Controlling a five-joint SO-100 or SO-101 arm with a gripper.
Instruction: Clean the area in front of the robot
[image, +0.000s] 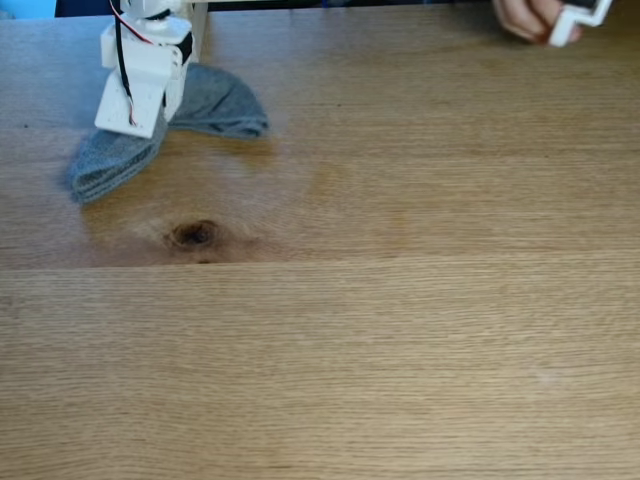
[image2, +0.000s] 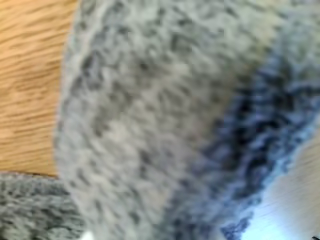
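In the fixed view the robot (image: 145, 70) is cut off by the top edge, and its tool tip is sunk against the grey cloth (image: 215, 100), so the stand of the jaws cannot be told. The cloth's middle lies hidden behind the robot. Far right of the robot, a hand (image: 530, 17) holding a white part (image: 580, 20) is cropped by the top edge. In the wrist view the cloth (image2: 150, 125) is blurred, running past the edges.

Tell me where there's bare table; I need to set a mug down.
The table is bare in front of the knot and across the right. Crowded spots: far left, where the arm presses the cloth, and the far right corner, by a hand.
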